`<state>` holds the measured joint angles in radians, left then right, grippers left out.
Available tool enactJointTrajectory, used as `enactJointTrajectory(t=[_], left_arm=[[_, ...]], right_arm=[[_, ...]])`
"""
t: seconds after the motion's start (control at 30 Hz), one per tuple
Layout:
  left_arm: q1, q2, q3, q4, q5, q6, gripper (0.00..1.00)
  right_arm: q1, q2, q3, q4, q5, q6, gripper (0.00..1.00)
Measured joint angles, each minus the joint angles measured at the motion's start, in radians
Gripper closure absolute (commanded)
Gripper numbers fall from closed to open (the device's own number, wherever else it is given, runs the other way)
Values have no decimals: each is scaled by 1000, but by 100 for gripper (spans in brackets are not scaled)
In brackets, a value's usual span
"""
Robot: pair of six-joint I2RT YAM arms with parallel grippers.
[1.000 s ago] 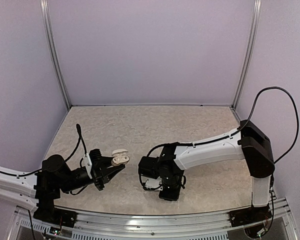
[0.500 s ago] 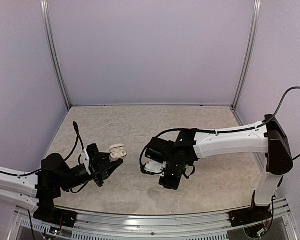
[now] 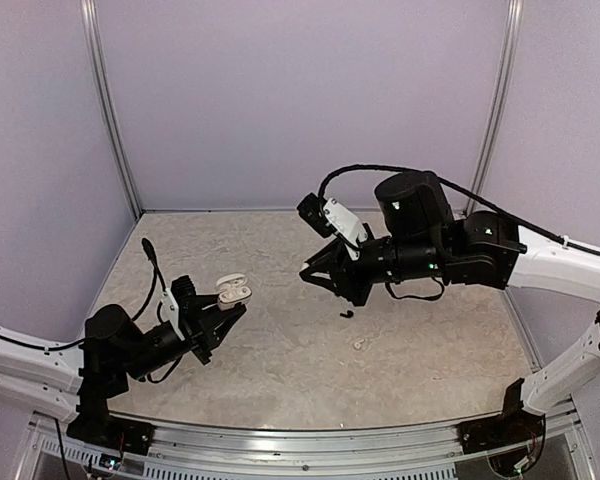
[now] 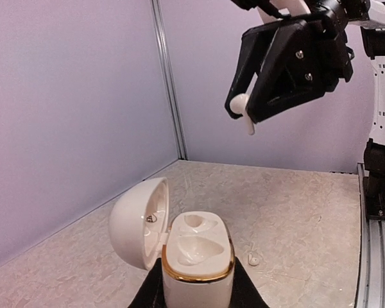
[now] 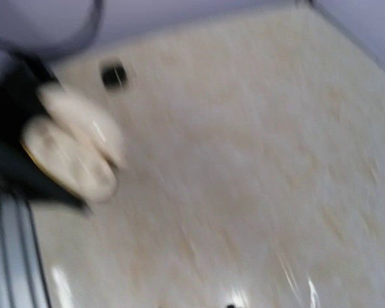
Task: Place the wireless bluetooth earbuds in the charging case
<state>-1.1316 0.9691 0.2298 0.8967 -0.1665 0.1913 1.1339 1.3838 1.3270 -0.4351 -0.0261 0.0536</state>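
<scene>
My left gripper (image 3: 223,308) is shut on the white, gold-rimmed charging case (image 3: 234,291), held above the table with its lid open. In the left wrist view the case (image 4: 197,256) shows two empty wells. My right gripper (image 3: 313,273) hangs in the air to the case's right. In the left wrist view it (image 4: 244,112) is shut on a white earbud (image 4: 239,103). A black earbud (image 3: 346,314) and another white earbud (image 3: 361,343) lie on the table; the white one also shows in the left wrist view (image 4: 253,259). The right wrist view is blurred and shows the case (image 5: 70,147).
The stone-patterned table (image 3: 280,250) is walled by lilac panels at the back and sides. An aluminium rail (image 3: 280,440) runs along the near edge. The right arm's base post (image 4: 378,173) stands at the right of the left wrist view.
My right arm has lifted off the table and swung up and back, uncovering two earbuds on the table. My left gripper has raised the case slightly.
</scene>
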Motion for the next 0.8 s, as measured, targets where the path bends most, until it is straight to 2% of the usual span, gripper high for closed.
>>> enactJointTrajectory(t=[0.27, 0.8], left_arm=[[0, 55, 7, 53, 0, 19, 91], [-23, 126, 11, 181, -14, 23, 91]], right_arm=[[59, 14, -16, 206, -56, 30, 82], [109, 163, -11, 437, -97, 109, 83]])
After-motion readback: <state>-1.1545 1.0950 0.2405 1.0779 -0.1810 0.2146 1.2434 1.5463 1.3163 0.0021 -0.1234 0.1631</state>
